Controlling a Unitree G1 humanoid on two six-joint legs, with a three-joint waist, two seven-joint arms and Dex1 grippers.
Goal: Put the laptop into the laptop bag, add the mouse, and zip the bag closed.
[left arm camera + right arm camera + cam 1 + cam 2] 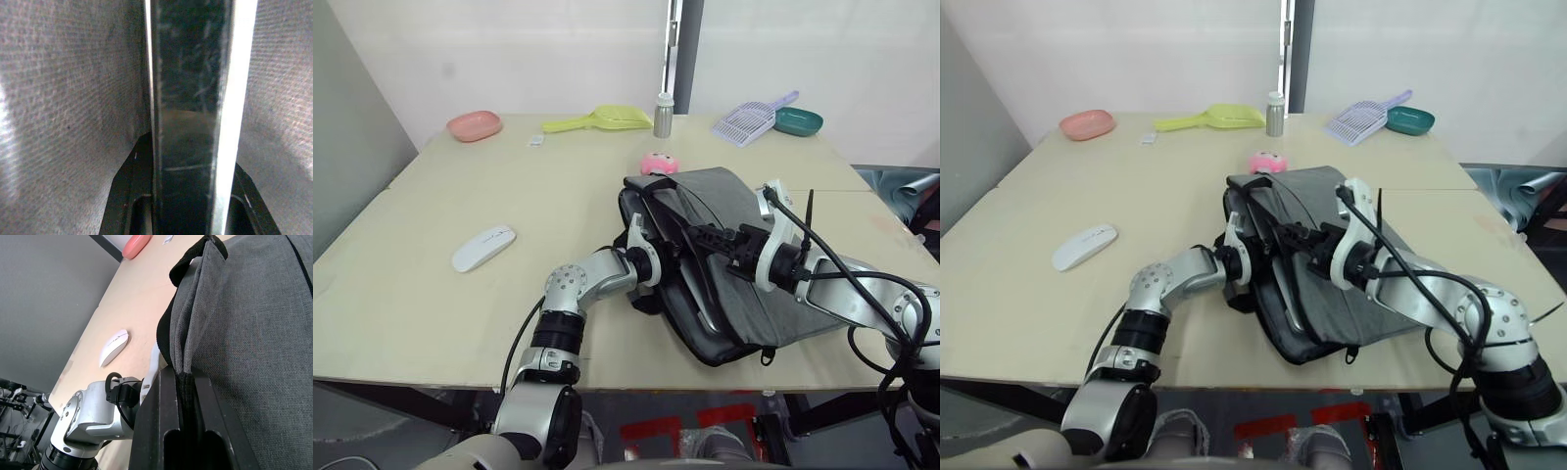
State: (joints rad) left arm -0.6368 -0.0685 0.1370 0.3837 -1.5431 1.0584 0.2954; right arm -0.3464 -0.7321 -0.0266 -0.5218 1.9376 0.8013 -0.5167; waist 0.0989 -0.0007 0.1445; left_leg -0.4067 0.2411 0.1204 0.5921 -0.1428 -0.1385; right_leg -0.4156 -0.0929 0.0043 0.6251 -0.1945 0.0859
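Note:
The grey laptop bag (pixel 754 284) lies on the table's right half with its mouth facing left. My right gripper (pixel 182 377) is shut on the bag's upper fabric edge and holds the mouth up. Reaching into that mouth, my left gripper (pixel 188 210) is shut on the laptop (pixel 190 122), whose thin edge runs between the black fingers (pixel 124 205) with grey lining on both sides. The bag hides most of the laptop in the head views. The white mouse (pixel 483 248) rests on the table to the left, apart from both grippers.
A pink plush toy (pixel 656 163) sits just behind the bag. Along the far edge stand a pink dish (pixel 475 125), a yellow scoop (pixel 602 119), a metal bottle (pixel 663 116), a lilac scoop (pixel 749 119) and a teal bowl (pixel 798 121).

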